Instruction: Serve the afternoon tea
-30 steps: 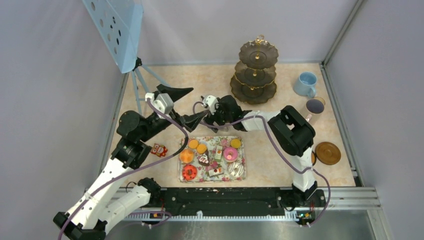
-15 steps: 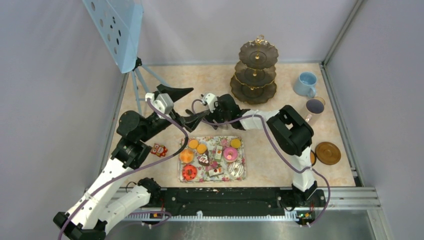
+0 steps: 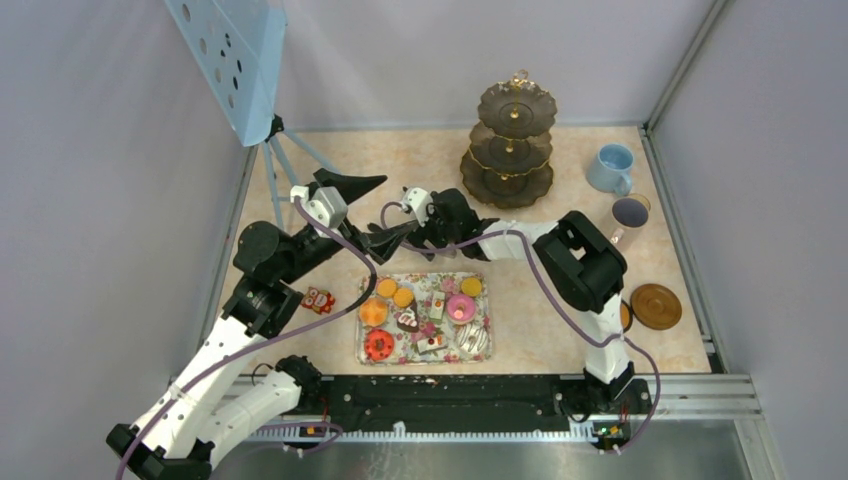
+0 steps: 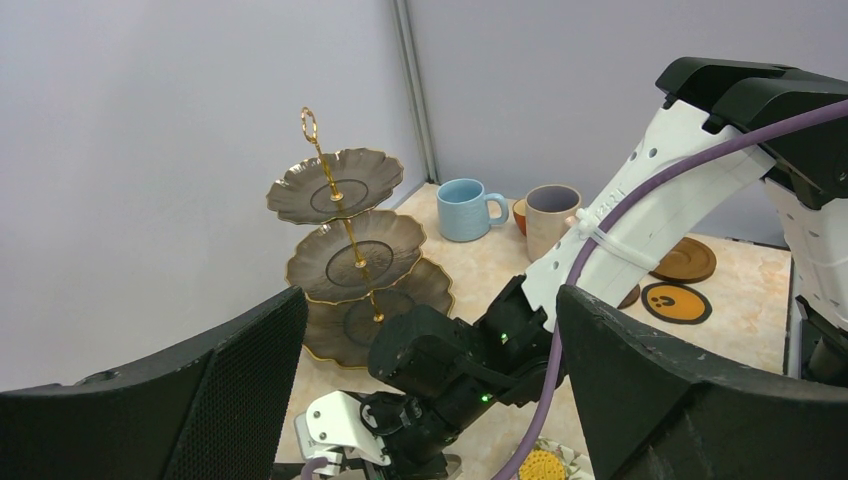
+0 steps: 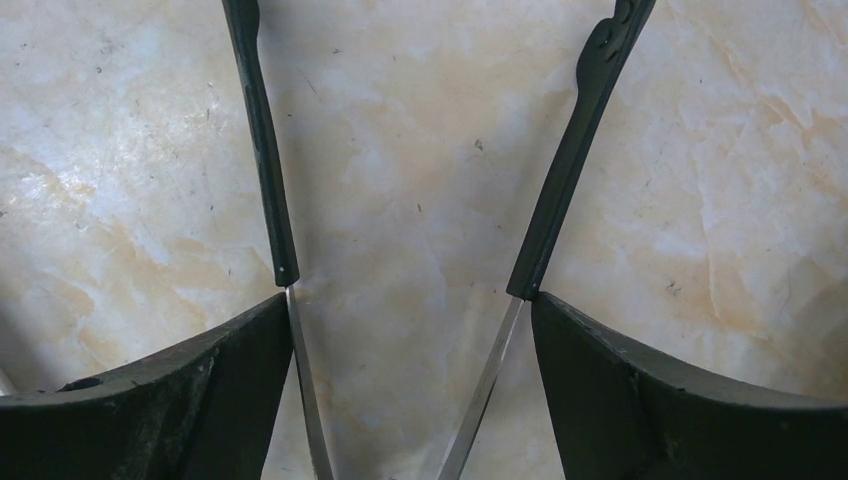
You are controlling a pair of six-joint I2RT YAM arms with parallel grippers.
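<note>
The treats, among them a pink donut [image 3: 461, 307], a red donut [image 3: 379, 345] and orange rounds [image 3: 373, 312], lie on the floral tray [image 3: 425, 276]. One small red treat [image 3: 317, 298] lies on the table left of it. The dark three-tier stand [image 3: 512, 145] [image 4: 345, 250] is bare at the back. The light-blue cup [image 3: 611, 167] [image 4: 465, 208], pale-grey cup [image 3: 630, 213] [image 4: 552, 215] and orange-brown cup [image 4: 520, 212] stand at the right. My right gripper [image 3: 418, 240] [image 5: 410, 300] holds the black tongs [image 5: 262, 150] low over the table behind the tray. My left gripper [image 3: 398, 203] [image 4: 430, 300] is open beside the right wrist.
A brown coaster [image 3: 655, 306] [image 4: 685, 260] and an orange coaster [image 4: 672, 300] lie at the right. A blue perforated panel on a tripod [image 3: 235, 60] stands at the back left. Grey walls enclose the table on three sides.
My right wrist has edged slightly left and toward the back with the tongs. The left arm and the treats have not moved.
</note>
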